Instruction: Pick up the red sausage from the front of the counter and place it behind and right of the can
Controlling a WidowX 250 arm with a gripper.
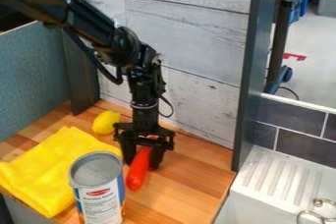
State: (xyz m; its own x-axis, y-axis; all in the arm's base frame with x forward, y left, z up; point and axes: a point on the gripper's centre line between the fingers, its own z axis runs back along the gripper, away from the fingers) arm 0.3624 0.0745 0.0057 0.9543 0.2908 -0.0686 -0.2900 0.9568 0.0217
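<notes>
A long red-orange object [137, 173] — smooth, round-ended — lies beneath the hand [142, 164].

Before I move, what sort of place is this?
Probably a toy kitchen set up in a workshop or lab: a wood counter, a white ribbed drainboard and dark wall tiles.

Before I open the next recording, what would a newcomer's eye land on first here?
Probably the bright yellow cloth at the left of the wooden counter. Next, the long orange-red object near the middle, with the black gripper right down at it. A labelled can stands in front.
</notes>
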